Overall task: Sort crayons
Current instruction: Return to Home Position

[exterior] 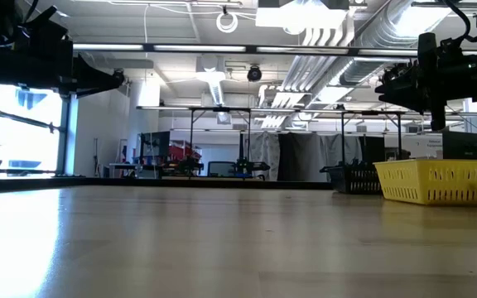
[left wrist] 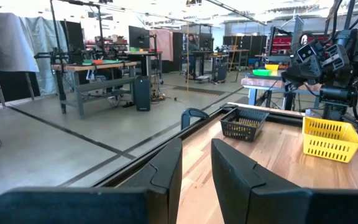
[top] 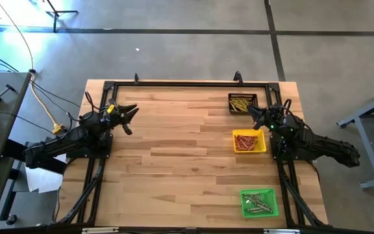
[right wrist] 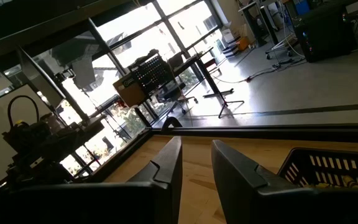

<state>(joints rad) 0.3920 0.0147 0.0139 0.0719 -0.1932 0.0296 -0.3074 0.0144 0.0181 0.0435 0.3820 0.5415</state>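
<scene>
While both arms rest folded at opposite sides of the table (top: 174, 162), left gripper (top: 132, 119) and right gripper (top: 255, 117) each show fingers parted, nothing between them. Near right gripper: black tray (top: 243, 95) holding yellow crayons (top: 241, 104); yellow tray (top: 234, 141) holding red crayons (top: 247, 141). Farther along the right edge, well apart: green tray (top: 259, 190) holding grey crayons (top: 258, 203).

The left arm (top: 76, 134) and right arm (top: 306, 138) sit folded, jaws slightly parted.
</scene>
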